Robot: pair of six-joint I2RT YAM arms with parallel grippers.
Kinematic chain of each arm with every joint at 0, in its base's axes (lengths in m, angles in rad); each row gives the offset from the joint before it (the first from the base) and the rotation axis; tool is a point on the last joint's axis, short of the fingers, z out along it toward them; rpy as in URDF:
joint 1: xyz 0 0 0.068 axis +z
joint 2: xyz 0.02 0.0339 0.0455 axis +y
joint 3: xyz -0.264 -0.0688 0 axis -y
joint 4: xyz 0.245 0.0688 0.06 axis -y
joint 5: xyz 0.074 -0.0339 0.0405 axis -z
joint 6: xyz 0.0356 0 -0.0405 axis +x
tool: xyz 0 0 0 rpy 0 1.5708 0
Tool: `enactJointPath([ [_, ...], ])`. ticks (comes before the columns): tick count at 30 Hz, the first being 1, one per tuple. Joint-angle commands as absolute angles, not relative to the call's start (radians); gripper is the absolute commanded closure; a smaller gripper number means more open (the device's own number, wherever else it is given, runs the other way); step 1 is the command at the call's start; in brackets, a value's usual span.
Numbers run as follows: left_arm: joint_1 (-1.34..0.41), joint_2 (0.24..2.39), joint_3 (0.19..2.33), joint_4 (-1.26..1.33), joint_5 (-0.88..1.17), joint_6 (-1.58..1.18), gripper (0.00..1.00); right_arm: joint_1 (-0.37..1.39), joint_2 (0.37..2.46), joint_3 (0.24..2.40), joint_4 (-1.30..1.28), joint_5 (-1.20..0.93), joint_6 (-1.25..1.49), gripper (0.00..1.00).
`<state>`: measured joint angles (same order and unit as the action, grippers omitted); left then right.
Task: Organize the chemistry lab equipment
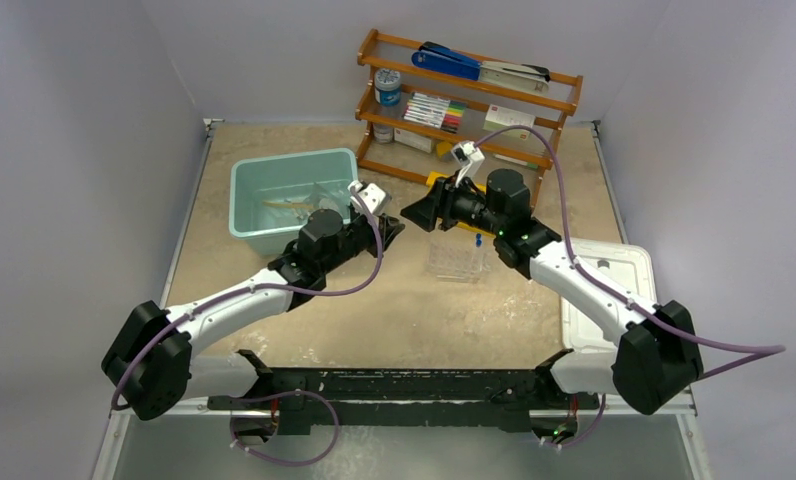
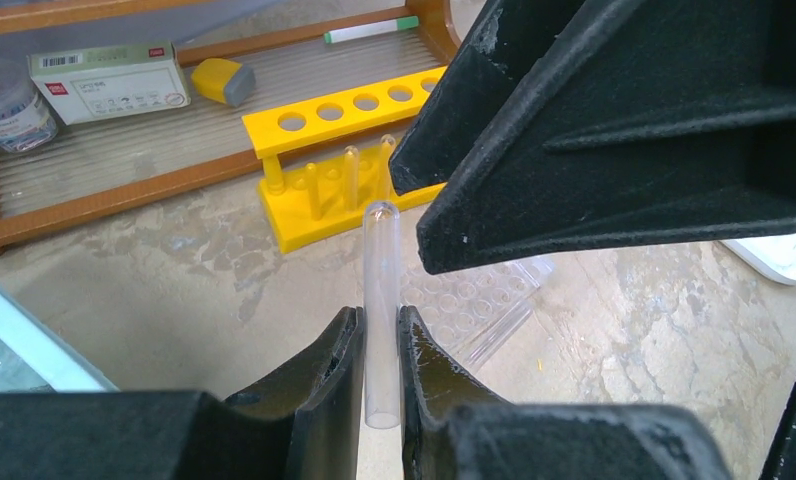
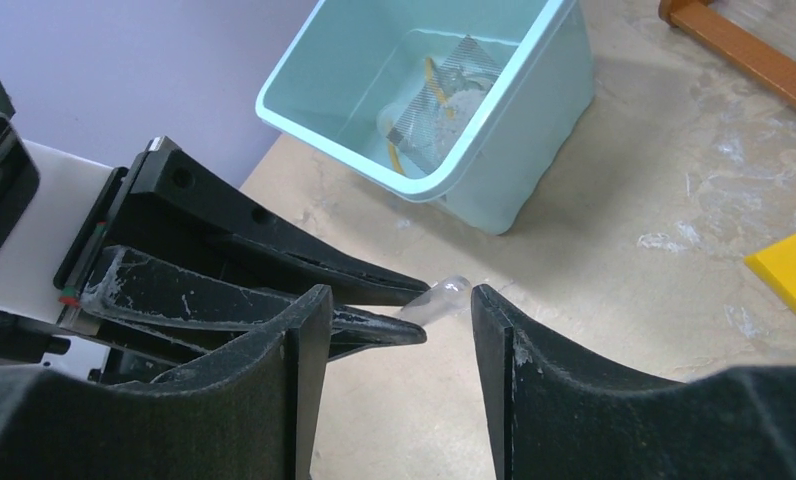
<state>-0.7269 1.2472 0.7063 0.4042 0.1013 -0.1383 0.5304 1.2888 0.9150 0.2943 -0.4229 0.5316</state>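
Observation:
My left gripper (image 2: 380, 316) is shut on a clear test tube (image 2: 381, 270) that sticks out forward past the fingertips. My right gripper (image 3: 399, 300) is open and faces the left one, with the tube's rounded tip (image 3: 444, 296) just inside its jaws, near the right finger. From above, the left gripper (image 1: 389, 228) and the right gripper (image 1: 419, 212) meet tip to tip over the table's middle. The yellow holed rack (image 2: 344, 105) stands just beyond, with two clear tubes on its pegs. A clear welled dish (image 2: 474, 310) lies below the right gripper.
A teal bin (image 1: 292, 195) at the back left holds a thin tan strip and crumpled clear plastic (image 3: 434, 110). A white lid (image 1: 609, 290) lies at the right. A wooden shelf (image 1: 469, 100) with markers, a blue stapler and boxes stands at the back.

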Motion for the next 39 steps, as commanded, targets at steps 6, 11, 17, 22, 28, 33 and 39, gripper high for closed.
enactJointPath([
  [6,-0.726,1.192,0.698,0.427,0.105,-0.132,0.88,0.541,1.300,0.950,0.352,-0.453,0.529,0.45],
  [11,-0.727,1.171,0.688,0.431,0.104,-0.137,0.88,0.540,1.304,0.944,0.356,-0.450,0.528,0.45],
  [17,-0.727,1.181,0.690,0.438,0.115,-0.141,0.88,0.545,1.309,0.944,0.375,-0.466,0.527,0.45],
  [22,-0.726,1.179,0.692,0.442,0.119,-0.145,0.88,0.552,1.325,0.947,0.396,-0.477,0.536,0.45],
  [28,-0.727,1.170,0.690,0.432,0.118,-0.141,0.87,0.561,1.345,0.953,0.393,-0.483,0.534,0.50],
  [33,-0.727,1.171,0.692,0.432,0.112,-0.141,0.87,0.560,1.342,0.956,0.390,-0.480,0.534,0.60],
  [39,-0.727,1.172,0.692,0.432,0.115,-0.140,0.87,0.561,1.338,0.954,0.384,-0.473,0.530,0.72],
])
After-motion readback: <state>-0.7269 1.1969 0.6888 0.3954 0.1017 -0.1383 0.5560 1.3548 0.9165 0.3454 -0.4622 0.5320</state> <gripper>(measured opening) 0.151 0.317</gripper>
